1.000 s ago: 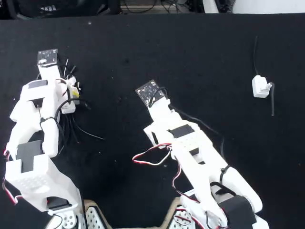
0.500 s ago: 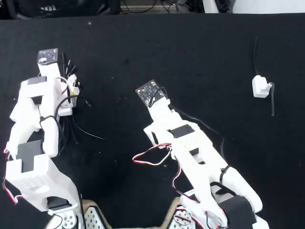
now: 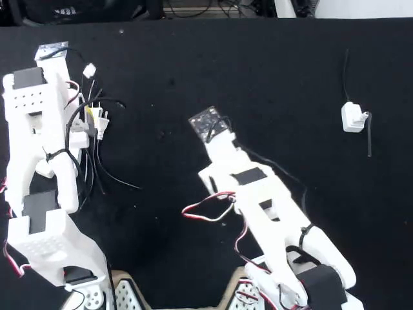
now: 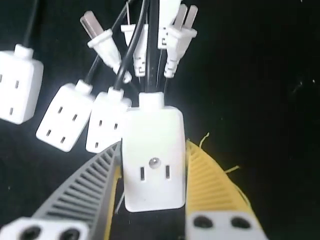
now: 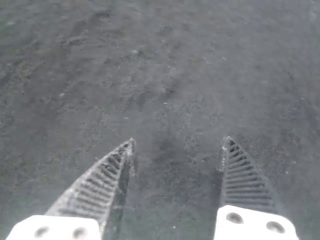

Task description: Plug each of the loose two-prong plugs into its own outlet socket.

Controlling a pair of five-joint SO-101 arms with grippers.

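Upper left, my left jaws clamp a white plastic outlet socket block [image 4: 152, 167], slots exposed, presumably to receive a white two-prong plug [image 4: 176, 35]; right jaws stand wide over black tabletop [image 5: 165, 75].

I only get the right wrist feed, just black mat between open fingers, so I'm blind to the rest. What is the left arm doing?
Observer: The left gripper is shut on a white socket block, with one finger on each side of it.
Operator: And the loose plugs I'm meant to fetch?
Observer: Several white plugs cluster just beyond that block, their prongs pointing away from it and their black cords running back past it.
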